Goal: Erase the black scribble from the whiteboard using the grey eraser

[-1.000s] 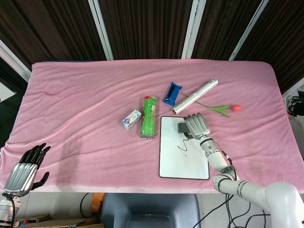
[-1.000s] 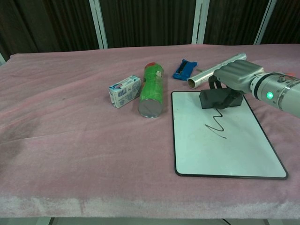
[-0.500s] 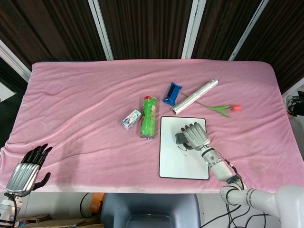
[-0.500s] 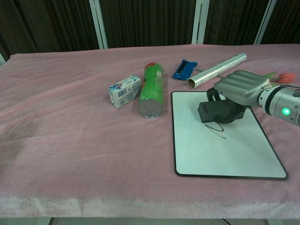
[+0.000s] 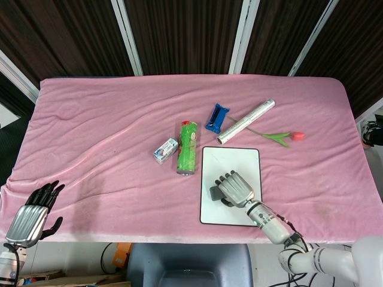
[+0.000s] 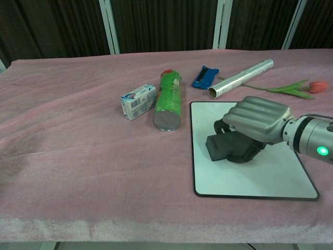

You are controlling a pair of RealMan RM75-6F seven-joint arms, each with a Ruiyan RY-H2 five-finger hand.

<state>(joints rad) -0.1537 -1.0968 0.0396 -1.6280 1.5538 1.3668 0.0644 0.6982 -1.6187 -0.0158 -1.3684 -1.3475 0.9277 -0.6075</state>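
Observation:
The whiteboard (image 5: 230,160) (image 6: 265,179) lies on the pink cloth right of centre. No black scribble shows on its bare surface in either view; the patch under the hand is hidden. My right hand (image 5: 235,188) (image 6: 257,121) grips the grey eraser (image 5: 215,193) (image 6: 221,146) and presses it flat on the board's near left part. My left hand (image 5: 31,214) hangs open above the table's front left edge, only in the head view.
A green can (image 5: 188,147) (image 6: 168,101) lies left of the board, a small box (image 5: 166,150) (image 6: 138,101) beside it. Behind the board lie a blue object (image 5: 217,116) (image 6: 205,76), a foil roll (image 5: 246,121) (image 6: 241,78) and a tulip (image 5: 281,137) (image 6: 296,88).
My right hand has dragged the eraser from the board's far edge towards me and to the left, over the scribble. The scribble shrank and now none of it shows. The left hand barely moved.

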